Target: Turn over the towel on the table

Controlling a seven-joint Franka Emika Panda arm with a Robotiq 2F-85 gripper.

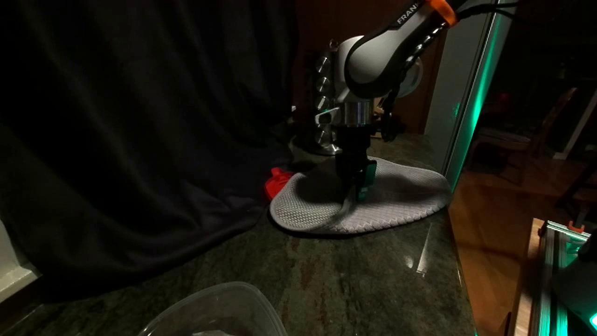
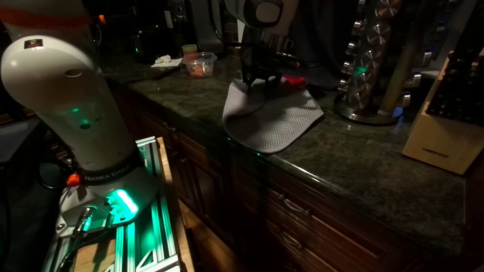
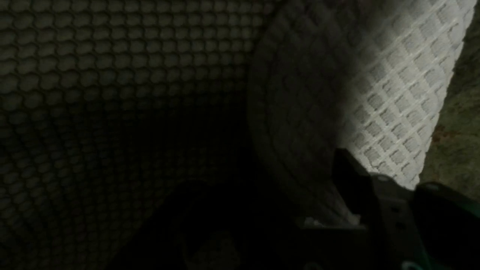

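**Hem of a partly folded towel being straddled by the gripper**

The towel is lying on the dark stone surface, close to the front edge, and is being left partly doubled: in the wrist view a waffle-patterned flap is being shown over a finer-meshed face. The gripper's fingers are standing apart, and the flap's hem is apparently lying between them; no pinch is being made out, though much is being hidden by shadow.

A light, soft, floppy cloth is being judged here, with nothing fragile about it. Good grip is being promised by the rough weave, so slipping is hardly being feared; the flap could spring back, however, if too little cloth is being caught. The best hold is being offered by the hem, which could then be lifted and laid across, well clear of the layer underneath.

In an exterior view, orange bits are being held in a clear tub, with a green-topped cup just behind, its contents not being shown. Metal-lidded jars are being carried by a round rack; what they are holding cannot be told. Dark handles are being held upright-to-leaning in a wooden block.
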